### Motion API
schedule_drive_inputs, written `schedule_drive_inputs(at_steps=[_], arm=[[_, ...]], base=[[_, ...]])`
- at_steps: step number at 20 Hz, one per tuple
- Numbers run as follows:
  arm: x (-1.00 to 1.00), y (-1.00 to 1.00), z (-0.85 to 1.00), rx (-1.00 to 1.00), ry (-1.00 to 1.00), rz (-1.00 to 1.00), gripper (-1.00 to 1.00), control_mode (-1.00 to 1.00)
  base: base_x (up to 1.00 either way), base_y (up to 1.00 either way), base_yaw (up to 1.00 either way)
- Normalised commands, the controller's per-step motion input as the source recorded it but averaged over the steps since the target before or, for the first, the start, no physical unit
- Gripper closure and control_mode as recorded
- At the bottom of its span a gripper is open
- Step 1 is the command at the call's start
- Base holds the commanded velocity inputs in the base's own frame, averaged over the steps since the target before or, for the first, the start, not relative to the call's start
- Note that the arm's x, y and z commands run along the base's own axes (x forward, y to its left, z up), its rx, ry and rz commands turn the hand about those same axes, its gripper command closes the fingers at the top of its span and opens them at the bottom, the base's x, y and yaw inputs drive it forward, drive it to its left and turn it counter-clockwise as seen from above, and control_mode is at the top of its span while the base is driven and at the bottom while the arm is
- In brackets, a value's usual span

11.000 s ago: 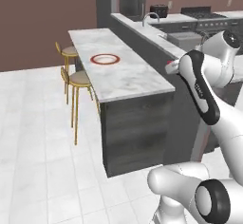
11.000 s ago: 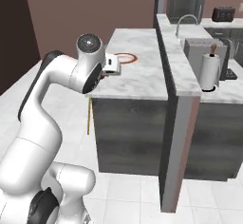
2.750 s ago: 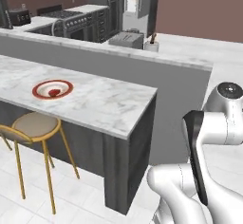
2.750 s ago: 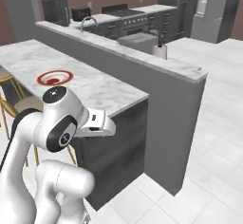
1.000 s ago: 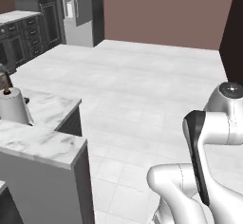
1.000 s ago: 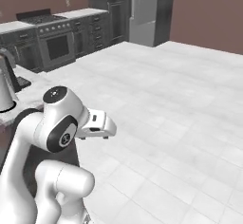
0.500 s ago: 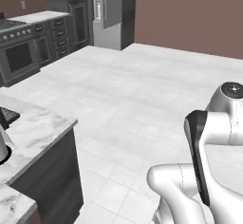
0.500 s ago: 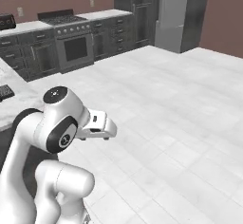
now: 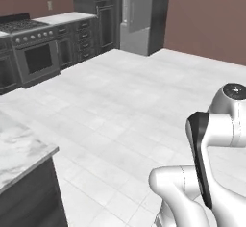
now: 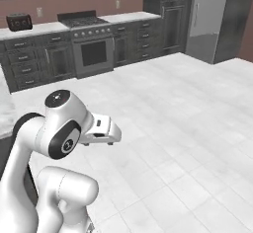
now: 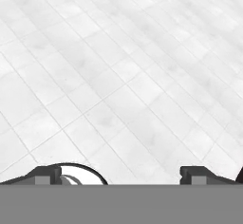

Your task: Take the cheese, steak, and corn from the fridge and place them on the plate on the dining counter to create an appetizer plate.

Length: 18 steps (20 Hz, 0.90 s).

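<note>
A wide floor [image 9: 125,106] of pale grey-white tiles takes up most of the room, bare and open from the robot's base all the way across to the far cabinets. Along the far wall runs a row of dark wood-grain cabinets [image 10: 44,59] with a pale countertop, under a dull reddish-brown wall [image 9: 206,14]. The fridge [image 10: 210,17], tall and grey steel-fronted, stands open at the end of that run, well apart from the robot; in the left base view it sits at top centre, beside tall dark cabinets. A steel range [image 10: 91,47] with a dark oven window is set into the cabinet row, and a small dark toaster [image 10: 19,22] rests on the countertop to its left. In the left base view, a corner of the kitchen counter [image 9: 17,156], white veined marble over a dark base, juts in at the lower left, its edge close to the robot. The white arm [image 10: 54,143] is folded near its base. The gripper [image 11: 121,173] points at bare tiles, its fingertips [image 11: 47,173] spread wide apart with nothing between them.
</note>
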Motion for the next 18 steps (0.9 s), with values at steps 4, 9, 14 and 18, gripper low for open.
schedule_drive_inputs(at_steps=[4,9,14,18], arm=[[0.00,0.00,0.00,0.00,0.00,0.00,-1.00,1.00],[0.00,0.00,0.00,0.00,0.00,0.00,-1.00,1.00],[0.00,0.00,0.00,0.00,0.00,0.00,-1.00,1.00],[0.00,0.00,0.00,0.00,0.00,0.00,-1.00,1.00]], base=[[1.00,-0.65,0.17],[1.00,-0.46,0.02],[1.00,-0.17,0.04],[1.00,0.00,0.12]])
